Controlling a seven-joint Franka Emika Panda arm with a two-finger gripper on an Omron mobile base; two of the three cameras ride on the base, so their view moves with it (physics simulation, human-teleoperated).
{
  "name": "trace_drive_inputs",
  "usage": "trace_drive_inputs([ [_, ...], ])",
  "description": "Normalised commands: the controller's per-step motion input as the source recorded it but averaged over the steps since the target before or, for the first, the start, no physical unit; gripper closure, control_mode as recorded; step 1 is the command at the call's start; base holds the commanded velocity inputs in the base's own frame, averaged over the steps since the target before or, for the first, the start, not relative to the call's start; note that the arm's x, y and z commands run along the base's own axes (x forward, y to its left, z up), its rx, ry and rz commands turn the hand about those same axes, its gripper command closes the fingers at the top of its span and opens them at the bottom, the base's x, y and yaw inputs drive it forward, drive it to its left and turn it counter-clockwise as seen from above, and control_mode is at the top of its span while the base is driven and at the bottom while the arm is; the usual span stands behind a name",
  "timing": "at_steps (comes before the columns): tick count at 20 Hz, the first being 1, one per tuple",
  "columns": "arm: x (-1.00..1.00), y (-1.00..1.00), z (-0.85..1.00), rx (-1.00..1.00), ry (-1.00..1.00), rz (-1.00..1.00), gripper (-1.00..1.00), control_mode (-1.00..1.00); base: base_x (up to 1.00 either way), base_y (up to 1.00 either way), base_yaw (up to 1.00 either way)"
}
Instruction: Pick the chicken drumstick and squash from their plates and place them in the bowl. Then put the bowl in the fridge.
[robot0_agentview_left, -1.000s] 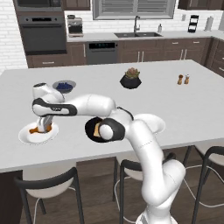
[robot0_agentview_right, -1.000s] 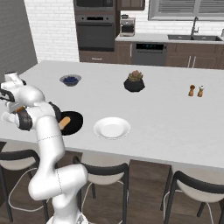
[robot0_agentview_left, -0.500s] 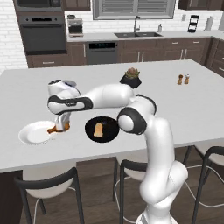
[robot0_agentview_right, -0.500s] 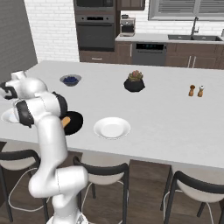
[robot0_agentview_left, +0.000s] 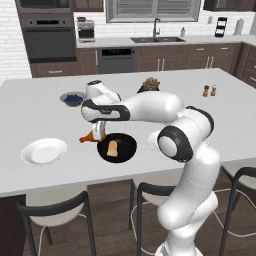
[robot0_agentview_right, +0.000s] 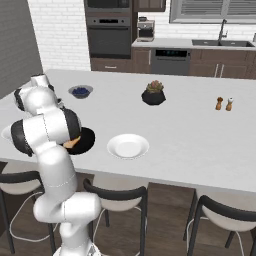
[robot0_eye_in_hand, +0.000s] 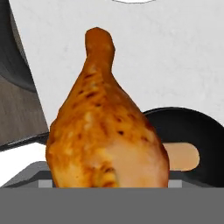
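Kitchen counter (robot0_agentview_left: 220, 135) holds the black bowl (robot0_agentview_left: 125, 148) with the squash (robot0_agentview_left: 113, 148) already inside at middle frame, while the gripper (robot0_agentview_left: 98, 131) grips the chicken drumstick (robot0_agentview_left: 91, 137) beside it, fridge trip left.

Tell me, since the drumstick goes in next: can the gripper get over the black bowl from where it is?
Probably yes. The gripper holds the chicken drumstick right beside the bowl, nothing stands between them, and only the squash lies inside.
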Motion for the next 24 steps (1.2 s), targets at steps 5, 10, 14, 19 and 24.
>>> trace_drive_inputs([
  [5, 0.09, -1.0, 0.15, 0.0, 0.0, -0.1, 1.0, -1.0, 0.0, 0.0, 0.0],
  [10, 0.32, -0.67, -0.41, 0.0, 0.0, -0.2, 1.0, -1.0, 0.0, 0.0, 0.0],
  [14, 0.17, -0.18, -0.48, -0.01, 0.0, -0.35, 1.0, -1.0, 0.0, 0.0, 0.0],
  [19, 0.4, -0.06, -0.32, 0.0, 0.0, -0.33, 1.0, -1.0, 0.0, 0.0, 0.0],
  [24, 0.23, 0.07, -0.31, 0.0, 0.0, -0.29, 1.0, -1.0, 0.0, 0.0, 0.0],
])
